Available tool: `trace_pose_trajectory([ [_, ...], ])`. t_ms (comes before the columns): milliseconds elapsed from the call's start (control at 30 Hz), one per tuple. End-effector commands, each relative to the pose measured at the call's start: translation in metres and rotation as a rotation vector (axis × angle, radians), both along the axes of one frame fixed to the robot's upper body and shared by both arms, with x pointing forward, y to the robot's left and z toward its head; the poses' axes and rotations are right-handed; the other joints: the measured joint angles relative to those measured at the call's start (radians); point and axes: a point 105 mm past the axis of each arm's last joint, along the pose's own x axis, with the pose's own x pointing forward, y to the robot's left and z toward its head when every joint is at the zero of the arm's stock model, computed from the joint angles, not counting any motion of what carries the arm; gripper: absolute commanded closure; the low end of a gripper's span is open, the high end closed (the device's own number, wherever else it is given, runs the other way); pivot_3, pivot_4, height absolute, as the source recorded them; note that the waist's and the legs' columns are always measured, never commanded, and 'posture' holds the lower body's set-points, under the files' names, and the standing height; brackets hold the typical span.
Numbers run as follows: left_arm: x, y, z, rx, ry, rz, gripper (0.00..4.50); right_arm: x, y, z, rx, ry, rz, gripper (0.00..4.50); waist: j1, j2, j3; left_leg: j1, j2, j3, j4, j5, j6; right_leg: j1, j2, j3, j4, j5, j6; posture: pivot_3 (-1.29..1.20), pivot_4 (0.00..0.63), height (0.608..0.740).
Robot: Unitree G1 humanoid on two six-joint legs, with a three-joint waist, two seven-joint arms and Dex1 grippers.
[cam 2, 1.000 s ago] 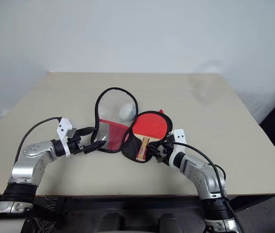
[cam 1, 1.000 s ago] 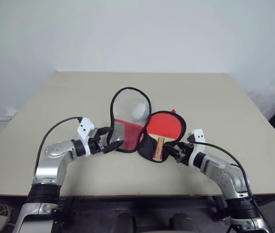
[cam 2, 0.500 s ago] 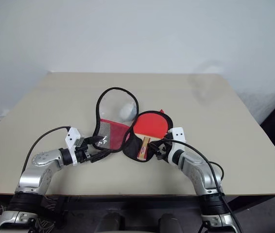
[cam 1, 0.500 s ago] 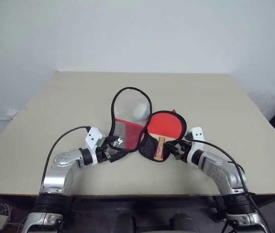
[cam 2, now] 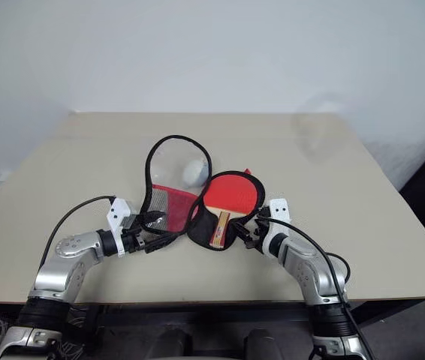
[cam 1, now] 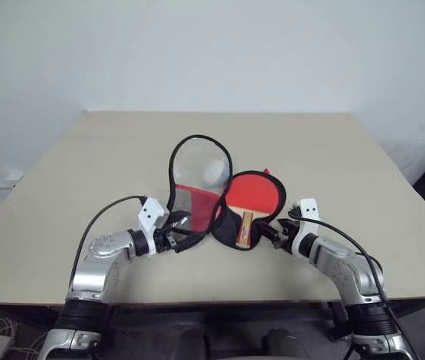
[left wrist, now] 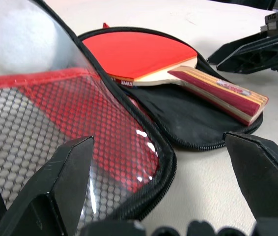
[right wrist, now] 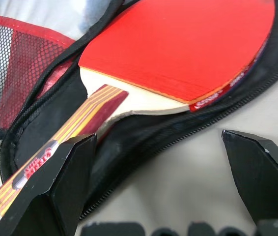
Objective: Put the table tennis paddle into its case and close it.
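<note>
The case [cam 1: 236,228] lies open on the table. Its black half is flat, and its lid [cam 1: 200,166], with clear window and red mesh, stands up on edge. The table tennis paddle [cam 1: 254,194] rests on the black half, red face up, its wooden handle [right wrist: 60,142] pointing toward me. My left gripper [cam 1: 190,228] is open, low at the lid's near edge, and the mesh rim [left wrist: 129,162] lies between its fingers. My right gripper [cam 1: 268,234] is open beside the handle end, with the black case edge [right wrist: 144,147] between its fingers.
A white ball [cam 1: 214,172] shows behind the lid's clear window. The beige table [cam 1: 85,165] has free room all around the case. A plain wall stands behind the table's far edge.
My left arm has sunk and slid a little right, bringing its gripper low against the lid's near edge. The right gripper, paddle and case stay as they were.
</note>
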Motion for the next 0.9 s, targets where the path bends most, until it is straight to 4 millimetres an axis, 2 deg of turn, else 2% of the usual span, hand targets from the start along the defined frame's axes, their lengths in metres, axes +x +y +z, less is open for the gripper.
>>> trace_pose_trajectory([
  [33,0.005,-0.003,0.010,0.004,-0.045,-0.012,0.00,0.000,0.014,0.007,0.010,-0.020,0.046,0.10,0.000,0.000,0.000,0.000,0.000,0.000,0.000,0.000,0.000,0.000,0.000,0.000,0.000,0.000,0.000,0.00,0.000,0.740],
  [267,0.005,-0.002,0.011,0.006,-0.048,-0.006,0.00,-0.002,0.020,0.001,-0.019,-0.005,0.070,0.10,0.000,0.000,0.000,0.000,0.000,0.000,0.000,0.000,0.000,0.000,0.000,0.000,0.000,0.000,0.000,0.00,0.000,0.740],
  [300,0.006,-0.002,0.011,0.007,-0.048,-0.003,0.00,-0.002,0.020,0.000,-0.028,-0.005,0.074,0.48,0.000,0.000,0.000,0.000,0.000,0.000,0.000,0.000,0.000,0.000,0.000,0.000,0.000,0.000,0.000,0.00,0.000,0.740],
  [533,0.007,0.000,0.011,0.009,-0.046,0.003,0.00,-0.005,0.016,-0.010,-0.083,0.034,0.090,2.25,0.001,0.000,0.000,0.000,0.000,0.000,0.000,0.000,0.000,0.000,0.000,0.000,0.000,0.000,0.000,0.00,0.000,0.740],
  [667,0.007,0.000,0.011,0.013,-0.043,0.006,0.00,-0.003,0.011,-0.011,-0.093,0.036,0.084,2.25,0.001,0.000,0.000,0.000,0.000,0.000,0.000,0.000,0.000,0.000,0.000,0.000,0.000,0.000,0.000,0.00,0.000,0.740],
  [800,0.008,0.001,0.011,0.015,-0.041,0.006,0.00,-0.002,0.007,-0.009,-0.097,0.031,0.074,3.41,0.001,0.000,0.000,0.000,0.000,0.000,0.000,0.000,0.000,0.000,0.000,0.000,0.000,0.000,0.000,0.00,0.000,0.740],
  [900,0.008,0.001,0.010,0.016,-0.037,0.005,0.00,0.001,0.003,-0.008,-0.092,0.031,0.058,4.48,0.000,0.000,0.000,0.000,0.000,0.000,0.000,0.000,0.000,0.000,0.000,0.000,0.000,0.000,0.000,0.00,0.000,0.740],
])
